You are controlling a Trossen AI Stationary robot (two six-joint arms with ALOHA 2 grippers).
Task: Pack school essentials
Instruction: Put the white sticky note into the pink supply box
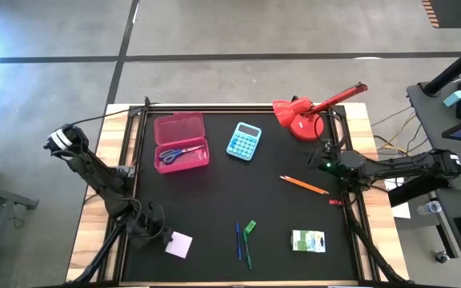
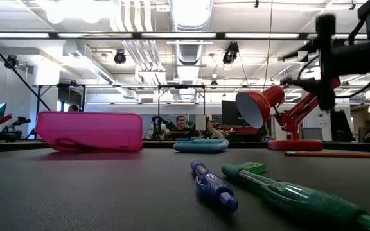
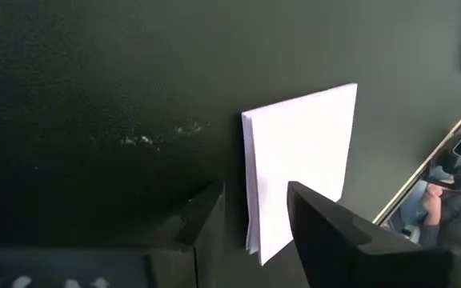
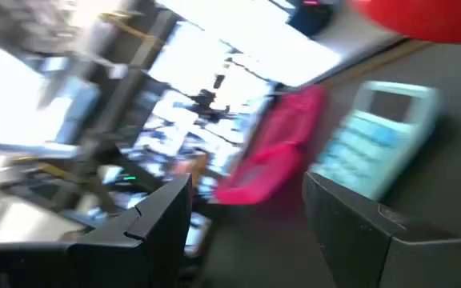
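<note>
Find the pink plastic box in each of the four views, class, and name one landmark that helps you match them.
High view: pink box, upper left of the mat, scissors inside.
Low view: far left, at the mat's far edge.
Left wrist view: not in it.
Right wrist view: centre, blurred.
Shared landmark: the blue calculator beside it, also in the low view and right wrist view.

Red lamp (image 1: 306, 116) beside blue calculator (image 1: 244, 142) (pink box (image 1: 181, 142) left).

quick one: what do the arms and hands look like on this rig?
Both arms are dark, slim and jointed. The left arm has a white-marked end joint and a thin cable trailing off. The right arm shows a small green light near the wrist. The left hand and right hand have flat, matte dark fingers.
</note>
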